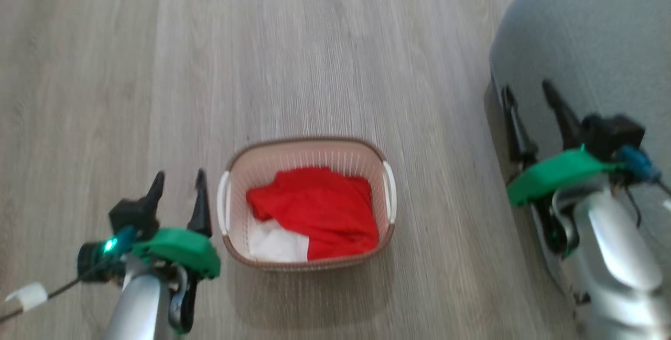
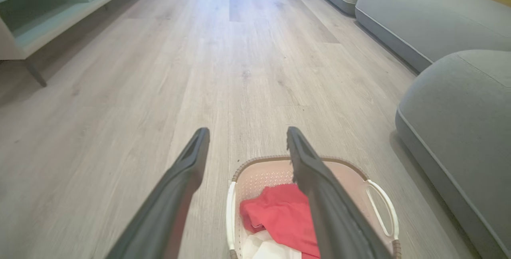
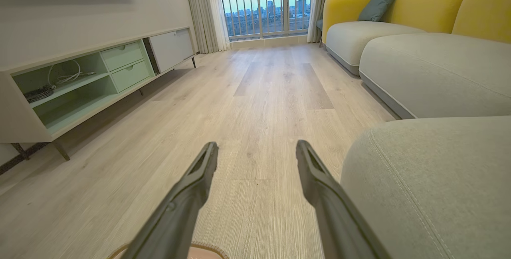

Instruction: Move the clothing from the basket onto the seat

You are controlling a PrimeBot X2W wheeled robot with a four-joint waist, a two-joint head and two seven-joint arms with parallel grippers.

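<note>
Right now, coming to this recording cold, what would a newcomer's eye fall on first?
The bright red clothing, with a white patch at its lower left, lies heaped in the cream basket on the pale wood floor, near the middle of the head view. To the right rises the big grey seat. The left gripper hangs open beside the basket's left handle, and the right gripper hangs open by the seat's edge.

Pale wood floor — low open-shelved cabinet facing a yellow-backed sofa.
</note>
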